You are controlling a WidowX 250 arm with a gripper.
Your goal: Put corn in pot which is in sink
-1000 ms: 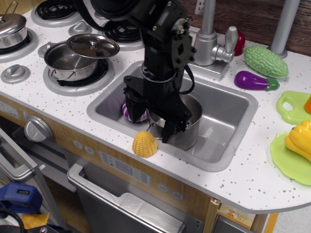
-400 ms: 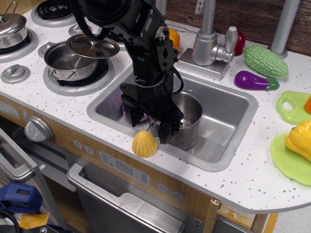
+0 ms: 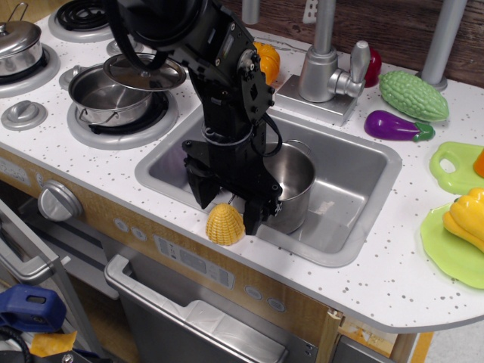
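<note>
One black arm reaches down over the front rim of the sink (image 3: 355,178), and its gripper (image 3: 224,210) hangs with the two fingers spread apart, holding nothing. The fingers straddle the top of the corn (image 3: 225,224) from behind; whether they touch it cannot be told. The corn stands on its flat base on the narrow strip of white speckled counter (image 3: 378,280) between the sink and the front edge of the bench. The pot (image 3: 291,185) stands upright inside the sink, just behind the gripper, open at the top and partly hidden by the arm.

Toward the back left corner, a wide steel pot (image 3: 113,94) sits on a burner with its lid (image 3: 144,70) tilted on the rim, and a small lidded pot (image 3: 19,45) sits at the left edge. A grey tap (image 3: 329,64) rises behind the sink, with an orange toy (image 3: 266,59) beside it. Near the right edge lie a green gourd (image 3: 413,95), a purple eggplant (image 3: 397,126) and a yellow pepper (image 3: 467,218) on a green plate (image 3: 446,253).
</note>
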